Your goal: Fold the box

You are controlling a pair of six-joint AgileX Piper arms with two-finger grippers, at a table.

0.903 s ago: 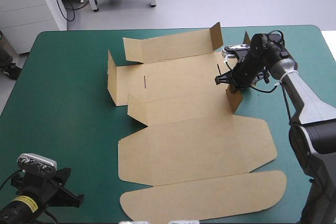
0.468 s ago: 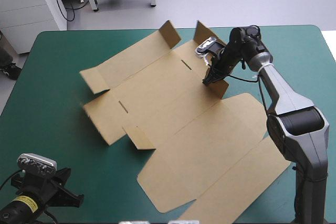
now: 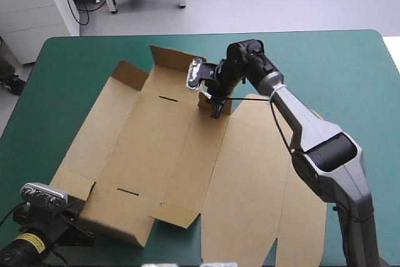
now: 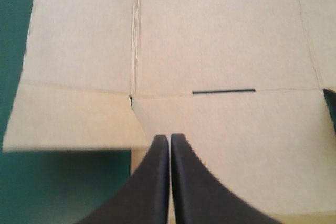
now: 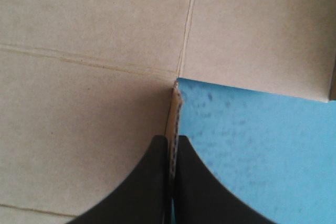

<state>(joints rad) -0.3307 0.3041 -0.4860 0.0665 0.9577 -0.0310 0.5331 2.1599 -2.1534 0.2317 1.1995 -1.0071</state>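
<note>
Swung round since the earlier pictures, the box [image 3: 156, 154] lay as an open brown sheet across the middle of the teal-green table [image 3: 75, 79], and the right gripper [image 3: 215, 107] had travelled with it. That gripper sat at the box's far edge. Its black fingers [image 5: 197, 182] were all but closed on a small upright flap [image 5: 175, 109], whose thin edge showed between them. Short flaps stood raised at the box's far left corner, and another stood at its near edge. Two dark slots [image 3: 167, 98] were cut in the flat panels. At the box's near left corner we saw the left gripper [image 4: 169, 137] with its fingers pressed together and holding nothing. One slot [image 4: 223, 91] lay just ahead of it.
</note>
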